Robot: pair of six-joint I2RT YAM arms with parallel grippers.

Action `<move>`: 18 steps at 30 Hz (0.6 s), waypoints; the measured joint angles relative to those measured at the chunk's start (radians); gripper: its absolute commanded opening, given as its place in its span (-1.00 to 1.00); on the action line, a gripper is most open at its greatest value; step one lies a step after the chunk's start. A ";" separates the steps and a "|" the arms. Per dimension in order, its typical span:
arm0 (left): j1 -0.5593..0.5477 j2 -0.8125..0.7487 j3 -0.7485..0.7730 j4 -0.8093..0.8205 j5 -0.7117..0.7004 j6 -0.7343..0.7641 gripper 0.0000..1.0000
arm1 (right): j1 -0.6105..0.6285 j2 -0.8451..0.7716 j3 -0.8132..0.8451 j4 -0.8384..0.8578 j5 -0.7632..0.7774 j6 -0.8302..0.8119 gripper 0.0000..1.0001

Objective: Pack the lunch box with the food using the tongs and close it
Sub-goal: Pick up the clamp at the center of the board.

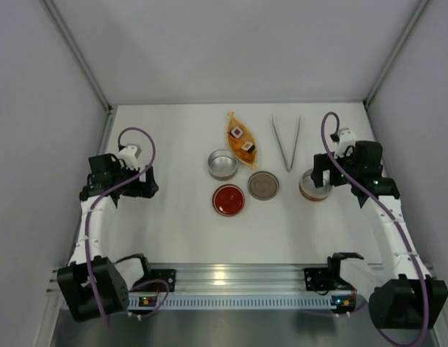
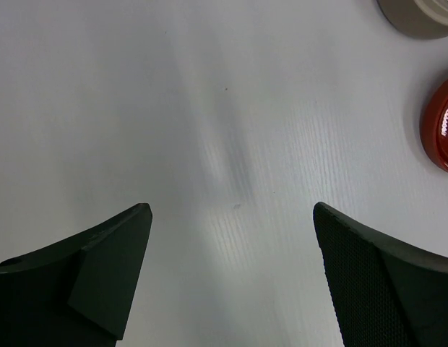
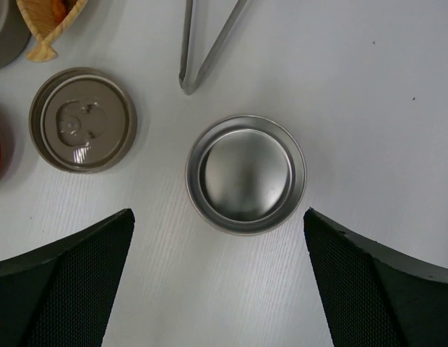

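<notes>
Left gripper (image 2: 231,206) and right gripper (image 3: 218,217) both gape empty; right should clear the bowl (image 3: 246,173) and pinch the tongs (image 3: 185,50) mid-length.

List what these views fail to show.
- Top view: the food on the leaf dish is too small to identify.
- Top view: the right arm covers part of the steel bowl.
- Right wrist view: the top edge cuts off the tongs beyond their joined end.
- Left wrist view: the right edge cuts off the red container.
</notes>
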 measured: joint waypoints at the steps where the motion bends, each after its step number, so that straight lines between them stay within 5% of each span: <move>1: 0.000 -0.003 0.000 0.000 0.000 0.000 0.96 | 0.000 0.005 0.010 -0.001 0.003 0.004 0.99; 11: 0.000 0.013 0.089 -0.019 -0.027 -0.002 0.96 | 0.028 0.268 0.338 -0.011 0.061 0.064 0.99; 18: 0.000 0.046 0.111 -0.023 -0.035 -0.005 0.96 | 0.201 0.486 0.484 -0.023 0.192 0.145 0.99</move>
